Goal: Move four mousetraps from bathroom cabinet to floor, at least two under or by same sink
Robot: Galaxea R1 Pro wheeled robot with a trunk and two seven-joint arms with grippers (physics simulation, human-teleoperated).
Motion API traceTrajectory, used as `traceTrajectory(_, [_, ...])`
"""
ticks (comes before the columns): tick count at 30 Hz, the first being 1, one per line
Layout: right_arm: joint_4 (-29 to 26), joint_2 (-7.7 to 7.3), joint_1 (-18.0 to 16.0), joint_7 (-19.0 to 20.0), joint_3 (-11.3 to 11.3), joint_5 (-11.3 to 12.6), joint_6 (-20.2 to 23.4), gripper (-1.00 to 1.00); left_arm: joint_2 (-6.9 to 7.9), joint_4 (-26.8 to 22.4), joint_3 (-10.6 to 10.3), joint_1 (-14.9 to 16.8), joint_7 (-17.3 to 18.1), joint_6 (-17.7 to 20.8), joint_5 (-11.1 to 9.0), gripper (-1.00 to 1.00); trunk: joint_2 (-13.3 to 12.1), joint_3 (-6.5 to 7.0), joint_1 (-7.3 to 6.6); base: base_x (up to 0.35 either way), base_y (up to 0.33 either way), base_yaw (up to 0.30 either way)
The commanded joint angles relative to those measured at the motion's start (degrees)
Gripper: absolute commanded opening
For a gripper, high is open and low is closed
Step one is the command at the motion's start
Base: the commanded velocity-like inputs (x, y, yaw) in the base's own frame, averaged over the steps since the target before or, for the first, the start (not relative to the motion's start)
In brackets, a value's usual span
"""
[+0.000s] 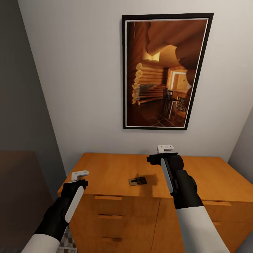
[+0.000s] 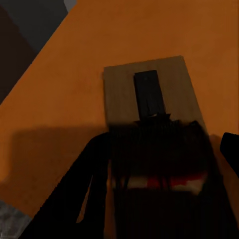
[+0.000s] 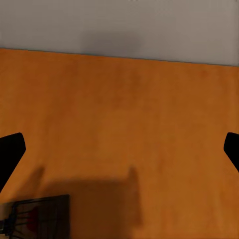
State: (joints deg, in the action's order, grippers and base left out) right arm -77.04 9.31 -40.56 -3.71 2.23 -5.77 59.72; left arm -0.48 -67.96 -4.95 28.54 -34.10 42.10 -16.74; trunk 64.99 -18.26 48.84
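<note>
One mousetrap point(image 1: 137, 181) is lying near the worktop's point(image 1: 105, 168) front edge. The right gripper's point(image 3: 119, 149) jaws are standing wide apart; the left gripper's point(image 1: 80, 174) jaws are too hidden to tell.

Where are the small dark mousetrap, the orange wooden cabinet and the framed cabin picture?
Small flat dark-brown mousetrap point(image 1: 137, 181): head view, middle of its board.
Orange wooden cabinet point(image 1: 105, 168): head view, bare top surface.
Black-framed log-cabin picture point(image 1: 163, 70): head view, centre of the print.

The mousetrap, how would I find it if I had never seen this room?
Look under the big framed picture of a log cabin room on the white wall, where an orange wooden cabinet stands. On its flat top, between the robot's two arms, lies the mousetrap, a small flat dark-brown rectangular board. It is the one dark thing lying on that top.
</note>
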Motion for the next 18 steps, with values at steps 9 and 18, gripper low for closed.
traceTrajectory(9, [0.0, 0.01, 0.0, 0.1, 0.1, -0.4, 0.3, 1.00, 0.04, 2.8, -0.3, 0.0, -0.6, 0.3, -0.5, -1.00, 0.0, -0.08, 0.01, 0.000, 0.000, 0.000])
traceTrajectory(18, [0.0, 0.05, 0.0, 0.1, 0.1, -0.3, 0.3, 1.00, -0.04, 2.5, -0.4, 0.0, -0.6, 0.3, -0.3, -1.00, 0.0, -0.08, 0.01, 0.000, 0.000, 0.000])
